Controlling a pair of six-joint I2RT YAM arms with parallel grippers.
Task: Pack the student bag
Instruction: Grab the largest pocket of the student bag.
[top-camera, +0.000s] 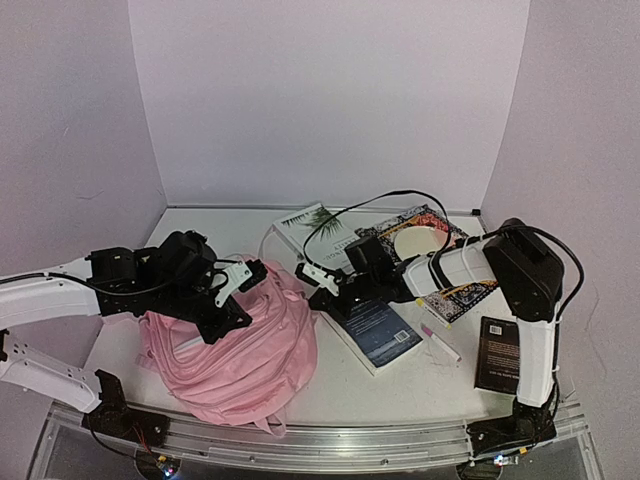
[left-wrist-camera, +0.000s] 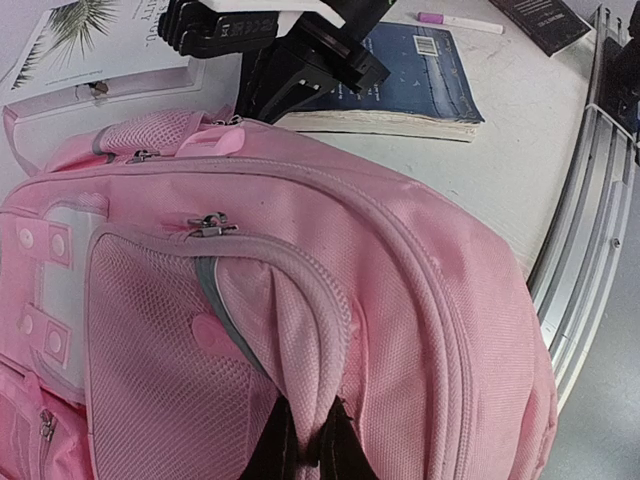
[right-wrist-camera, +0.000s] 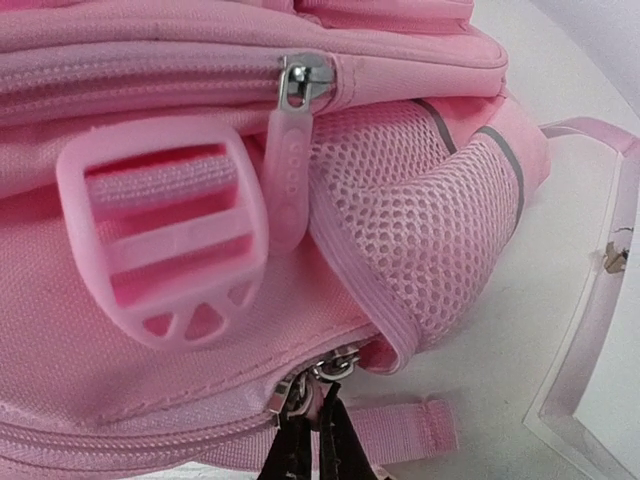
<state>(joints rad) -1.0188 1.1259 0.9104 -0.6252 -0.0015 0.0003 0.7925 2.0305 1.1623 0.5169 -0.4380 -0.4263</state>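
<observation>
On the counter, left of centre, the student bag lies slumped on its side: pink fabric, with several zip lines and mesh panels facing up.

Left fingers: fully closed, pinching a raised seam of the bag's fabric at the edge of a front pocket. In the left wrist view the pocket mouth gapes slightly beside that seam, and a metal zip slider sits at its top.

Right fingers: fully closed, with the tips meeting on a metal zip pull at the bag's upper end, the end nearest the books. Directly above the tips in the right wrist view are a pink plastic buckle, a second zip slider with a pink tab, and a mesh side pocket.

Both arms reach toward the bag from opposite sides in the top view.

Other items on the counter, all right of the bag:
- blue book, just beside the bag;
- marker with a pink cap, near the blue book;
- black book, by the right arm's base;
- white book with a palm-leaf print, at the back;
- patterned book, partly hidden under the right arm.
</observation>
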